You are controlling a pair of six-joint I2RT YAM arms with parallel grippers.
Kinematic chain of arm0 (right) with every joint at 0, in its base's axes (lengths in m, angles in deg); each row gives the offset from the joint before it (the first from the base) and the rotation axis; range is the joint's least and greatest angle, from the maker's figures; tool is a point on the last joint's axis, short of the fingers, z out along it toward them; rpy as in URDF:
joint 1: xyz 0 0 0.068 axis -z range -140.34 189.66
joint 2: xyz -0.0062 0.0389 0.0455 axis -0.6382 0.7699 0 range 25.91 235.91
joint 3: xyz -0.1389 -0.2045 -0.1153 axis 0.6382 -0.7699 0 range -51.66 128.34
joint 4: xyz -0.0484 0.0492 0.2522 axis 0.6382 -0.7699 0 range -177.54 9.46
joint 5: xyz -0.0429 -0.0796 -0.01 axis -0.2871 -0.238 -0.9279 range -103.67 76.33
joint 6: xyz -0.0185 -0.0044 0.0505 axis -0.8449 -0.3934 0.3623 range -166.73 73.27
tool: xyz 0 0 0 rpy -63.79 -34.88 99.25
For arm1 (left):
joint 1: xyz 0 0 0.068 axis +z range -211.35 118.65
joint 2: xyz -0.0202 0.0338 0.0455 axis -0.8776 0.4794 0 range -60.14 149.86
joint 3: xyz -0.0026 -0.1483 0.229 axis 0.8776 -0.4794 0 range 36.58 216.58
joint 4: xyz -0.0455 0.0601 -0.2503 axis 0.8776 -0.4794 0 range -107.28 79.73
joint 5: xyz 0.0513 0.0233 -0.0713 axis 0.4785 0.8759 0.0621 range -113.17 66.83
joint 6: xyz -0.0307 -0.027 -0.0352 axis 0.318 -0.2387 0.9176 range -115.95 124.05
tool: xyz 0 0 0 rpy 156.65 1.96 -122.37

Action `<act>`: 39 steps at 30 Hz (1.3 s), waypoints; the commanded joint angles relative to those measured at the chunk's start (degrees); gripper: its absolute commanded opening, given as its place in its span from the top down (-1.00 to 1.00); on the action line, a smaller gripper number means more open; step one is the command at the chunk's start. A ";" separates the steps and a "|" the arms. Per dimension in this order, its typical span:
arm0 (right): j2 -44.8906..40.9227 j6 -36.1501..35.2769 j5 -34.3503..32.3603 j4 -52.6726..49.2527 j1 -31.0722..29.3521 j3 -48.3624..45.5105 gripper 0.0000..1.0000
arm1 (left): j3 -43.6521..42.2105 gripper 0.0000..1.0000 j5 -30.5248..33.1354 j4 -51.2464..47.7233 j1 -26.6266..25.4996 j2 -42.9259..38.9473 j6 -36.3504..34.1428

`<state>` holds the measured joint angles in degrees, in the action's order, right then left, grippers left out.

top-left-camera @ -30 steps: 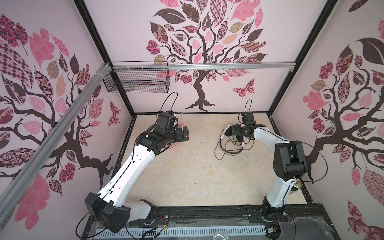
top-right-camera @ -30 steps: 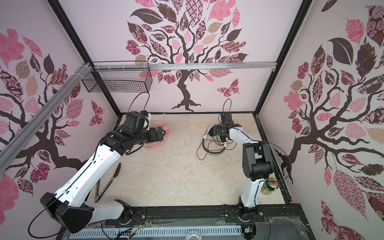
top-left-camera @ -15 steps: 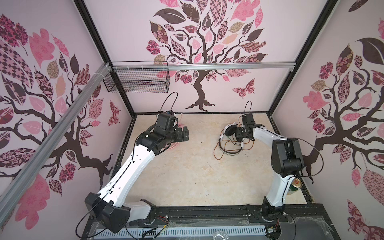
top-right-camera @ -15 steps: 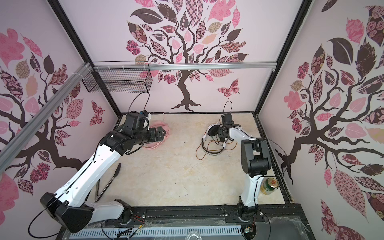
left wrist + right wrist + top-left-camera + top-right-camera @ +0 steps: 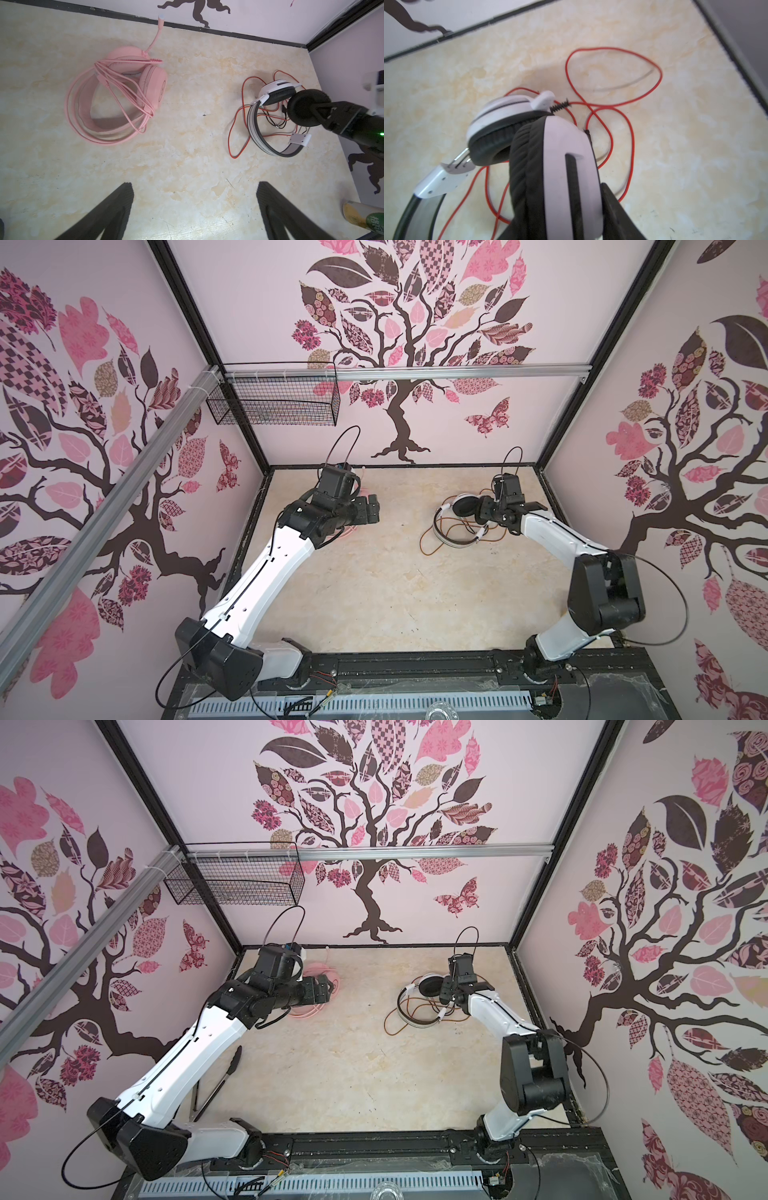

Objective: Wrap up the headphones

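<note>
The right gripper (image 5: 560, 207) gripped a black-padded earcup of the white-and-black headset (image 5: 276, 91), which lay on the marbled tabletop (image 5: 395, 580) to the right of the painted tree trunk (image 5: 400, 427), its orange-red cable (image 5: 229, 139) loose around it. Left of the trunk lay the pink headset (image 5: 153, 87), its pink cable (image 5: 148, 112) looped across the band. The left gripper (image 5: 194, 185) also hung left of the trunk, jaws spread wide and holding nothing.

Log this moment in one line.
right fingers: shut on white-and-black headset earcup; orange-red cable: loose; left fingers: open, empty; pale pink corded headset: wrapped
</note>
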<state>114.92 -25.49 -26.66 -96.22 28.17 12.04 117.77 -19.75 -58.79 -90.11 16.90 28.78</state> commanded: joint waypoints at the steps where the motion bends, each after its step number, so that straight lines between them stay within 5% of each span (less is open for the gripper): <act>1: -7.72 5.23 -9.10 0.82 -7.63 -0.27 0.13 | -0.90 -0.92 3.30 -0.09 -5.32 1.67 -1.03; 7: -14.56 13.87 -17.52 -0.07 -20.35 -6.30 0.15 | -2.78 -0.84 -4.65 -2.74 -10.00 4.31 7.23; 15: -17.71 28.63 -22.07 0.93 -29.81 -13.99 0.18 | -9.59 -0.82 -12.32 -1.11 -11.62 5.19 24.86; 27: -16.46 50.70 -25.82 -6.23 -31.65 -12.73 0.17 | -6.85 -0.79 -16.95 -8.04 -16.51 10.34 45.62; 39: -16.13 55.16 -28.67 -2.14 -34.91 -17.50 0.19 | 1.04 -0.73 -19.95 -11.84 -16.51 22.35 51.08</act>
<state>100.38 26.13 -52.74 -100.94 -6.39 -5.20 115.95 -38.51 -70.00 -106.70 37.70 78.12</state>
